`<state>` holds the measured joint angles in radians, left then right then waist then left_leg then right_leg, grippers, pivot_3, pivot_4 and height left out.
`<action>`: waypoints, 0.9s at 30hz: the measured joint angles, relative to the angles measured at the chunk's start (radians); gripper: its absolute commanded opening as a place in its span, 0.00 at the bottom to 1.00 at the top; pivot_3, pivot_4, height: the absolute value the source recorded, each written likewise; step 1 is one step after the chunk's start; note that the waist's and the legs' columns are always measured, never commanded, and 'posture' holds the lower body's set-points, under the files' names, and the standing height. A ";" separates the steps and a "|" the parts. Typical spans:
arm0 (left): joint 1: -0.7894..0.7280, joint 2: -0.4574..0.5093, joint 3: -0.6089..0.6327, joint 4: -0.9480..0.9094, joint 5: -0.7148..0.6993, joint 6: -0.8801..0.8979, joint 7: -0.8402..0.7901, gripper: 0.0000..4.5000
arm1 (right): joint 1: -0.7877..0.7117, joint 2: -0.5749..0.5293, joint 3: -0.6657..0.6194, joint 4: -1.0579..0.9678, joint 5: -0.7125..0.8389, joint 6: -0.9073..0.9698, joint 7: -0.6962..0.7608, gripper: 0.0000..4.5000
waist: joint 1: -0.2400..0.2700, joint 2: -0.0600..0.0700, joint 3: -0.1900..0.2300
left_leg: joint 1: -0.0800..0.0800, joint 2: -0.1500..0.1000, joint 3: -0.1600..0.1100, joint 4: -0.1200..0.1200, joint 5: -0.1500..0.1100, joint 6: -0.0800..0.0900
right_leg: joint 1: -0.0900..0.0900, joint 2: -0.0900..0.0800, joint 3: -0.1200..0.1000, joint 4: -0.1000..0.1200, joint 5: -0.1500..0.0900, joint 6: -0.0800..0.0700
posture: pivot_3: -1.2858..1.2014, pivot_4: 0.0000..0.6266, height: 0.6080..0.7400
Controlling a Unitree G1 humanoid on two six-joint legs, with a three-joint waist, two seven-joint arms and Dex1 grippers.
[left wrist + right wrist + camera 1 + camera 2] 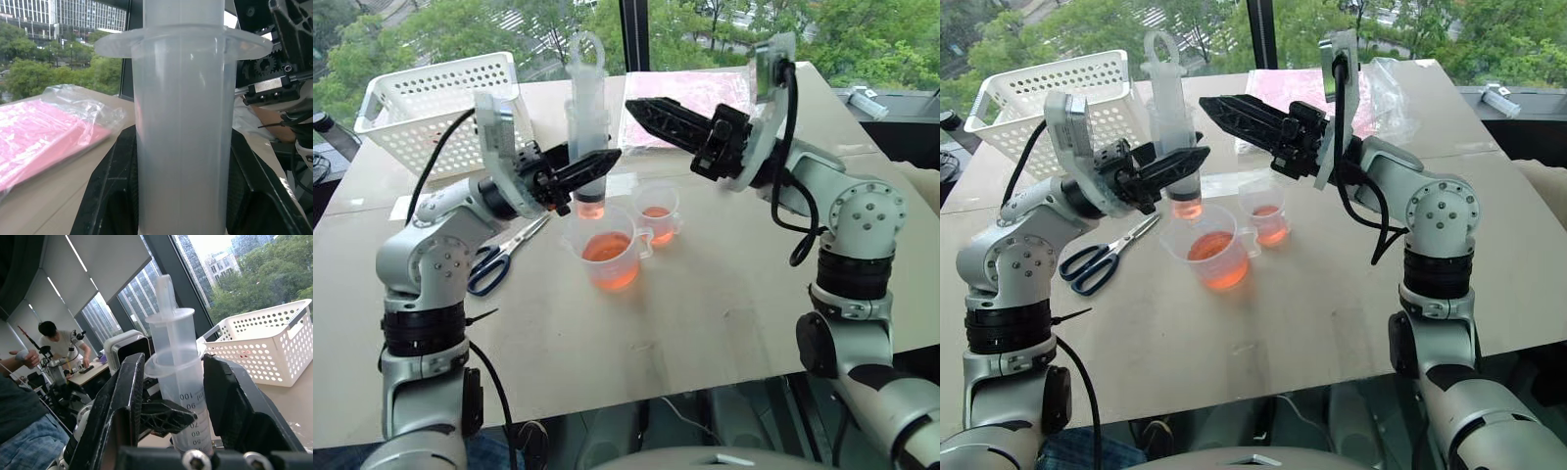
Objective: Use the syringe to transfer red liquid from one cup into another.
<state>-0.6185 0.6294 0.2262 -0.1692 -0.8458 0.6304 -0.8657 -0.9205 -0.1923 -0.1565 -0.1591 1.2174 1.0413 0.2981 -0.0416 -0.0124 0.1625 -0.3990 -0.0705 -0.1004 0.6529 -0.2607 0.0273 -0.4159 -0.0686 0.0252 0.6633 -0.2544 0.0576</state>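
Observation:
My left gripper (pixel 607 159) is shut on the barrel of the clear syringe (pixel 587 127), holding it upright with its plunger drawn up. A little red liquid (pixel 590 208) sits at the bottom of the barrel, whose tip hangs just over the larger cup (pixel 570 235). That cup holds more red liquid (pixel 607 250). The smaller cup (pixel 658 211) stands right beside it, also with red liquid in it. My right gripper (pixel 634 110) is open and points at the syringe's upper part from the right, a short way off. In the right wrist view the syringe (pixel 183 396) appears between the spread fingers (pixel 122 401).
A white perforated basket (pixel 431 108) stands at the table's far left. Blue-handled scissors (pixel 499 257) lie left of the cups. A pink packet in clear plastic (pixel 690 93) lies behind them. A person (pixel 58 345) works at a bench in the background.

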 measured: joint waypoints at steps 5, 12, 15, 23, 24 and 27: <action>-0.121 -0.038 -0.043 0.064 0.053 -0.013 0.021 0.31 | -0.004 -0.001 -0.006 0.001 -0.001 -0.010 -0.004 0.45 | 0.000 0.000 0.000 | 0.000 0.000 0.000 0.000 0.000 0.000 | 0.000 0.000 0.000 0.000 0.000 0.000 | 0.52 0.24 1.00; -0.205 -0.093 -0.112 0.207 0.132 -0.072 -0.040 0.31 | -0.031 0.000 -0.021 0.017 -0.003 -0.049 -0.031 0.45 | -0.003 0.000 0.000 | 0.000 0.000 0.001 0.000 0.000 0.000 | -0.001 0.000 0.001 0.001 0.000 0.000 | 0.52 0.24 1.00; -0.225 -0.118 -0.120 0.268 0.156 -0.111 -0.076 0.31 | -0.065 -0.006 -0.021 0.028 -0.037 -0.073 -0.048 0.45 | -0.003 0.000 0.000 | 0.000 0.000 0.001 0.000 0.000 0.000 | -0.002 0.000 0.001 0.001 0.000 0.000 | 0.52 0.24 1.00; -0.286 -0.159 -0.120 0.367 0.195 -0.189 -0.146 0.31 | -0.093 -0.063 -0.005 0.093 -0.183 -0.134 -0.017 0.45 | -0.003 0.000 0.000 | -0.001 -0.001 0.001 0.000 0.000 0.000 | -0.002 0.000 0.001 0.001 0.000 0.000 | 0.52 0.24 1.00; -0.292 -0.163 -0.120 0.377 0.198 -0.196 -0.153 0.31 | -0.098 -0.066 -0.001 0.101 -0.200 -0.139 -0.011 0.45 | -0.004 0.000 0.000 | -0.001 -0.001 0.002 0.000 0.000 0.000 | -0.003 0.000 0.001 0.001 0.000 0.000 | 0.52 0.24 1.00; -0.308 -0.171 -0.121 0.403 0.219 -0.213 -0.174 0.31 | -0.117 -0.066 0.012 0.121 -0.237 -0.151 0.022 0.45 | -0.005 0.000 0.000 | -0.001 0.000 0.002 0.000 0.000 0.000 | -0.003 0.000 0.001 0.001 0.000 0.000 | 0.52 0.24 1.00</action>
<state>-0.9263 0.4585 0.1052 0.2337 -0.6263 0.4176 -1.0399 -1.0377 -0.2586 -0.1443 -0.0386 0.9802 0.8904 0.3199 -0.0462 -0.0123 0.1626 -0.4003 -0.0709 -0.0987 0.6527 -0.2605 0.0269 -0.4190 -0.0685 0.0264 0.6646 -0.2544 0.0577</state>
